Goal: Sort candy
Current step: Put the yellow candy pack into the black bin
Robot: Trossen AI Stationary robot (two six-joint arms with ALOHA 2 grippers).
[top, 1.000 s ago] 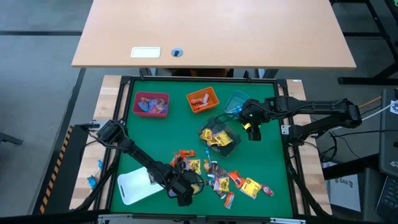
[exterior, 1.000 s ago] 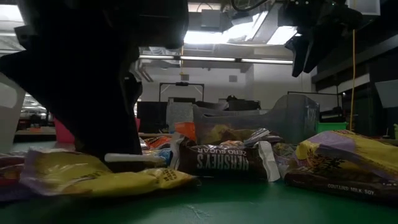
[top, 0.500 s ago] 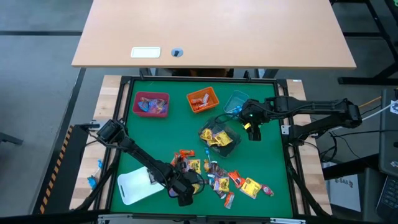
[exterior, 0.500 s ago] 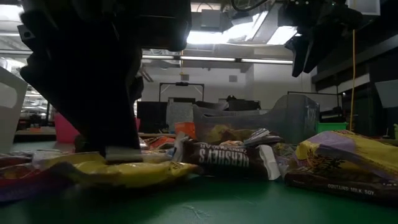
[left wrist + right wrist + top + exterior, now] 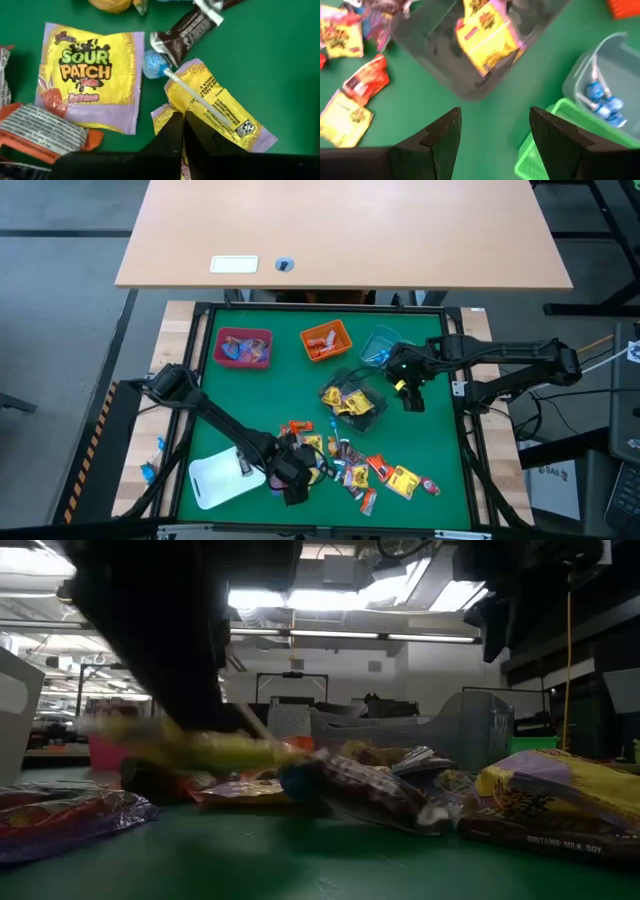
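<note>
Roughly half done, by your notebook's reckoning. Scanning the high view from the left: white tray [image 5: 215,483] has a small packet on it. Left gripper [image 5: 183,131] is pinched shut on a yellow packet [image 5: 212,102] at the left edge of the loose candy [image 5: 355,468]; in the low view the packet looks lifted off the mat, though blur leaves you unsure. A blue lollipop [image 5: 153,63] lies across that packet, and a Sour Patch packet [image 5: 91,80] lies just beside it, with a brown bar [image 5: 185,34] touching the lollipop's head.

Sorted so far: pink bin [image 5: 243,347] holds purple sweets, orange bin [image 5: 326,340] holds orange-red ones, clear bin [image 5: 355,402] holds yellow packets, blue bin [image 5: 380,344] holds blue ones. The green bin [image 5: 546,147] shows nothing inside.

Counts: five bins, one tray, two arms. Loose candy still on the mat: about a dozen, too overlapped for you to count exactly.

Right gripper [image 5: 492,134] hangs with jaws spread, holding nothing, between the clear and blue bins.
</note>
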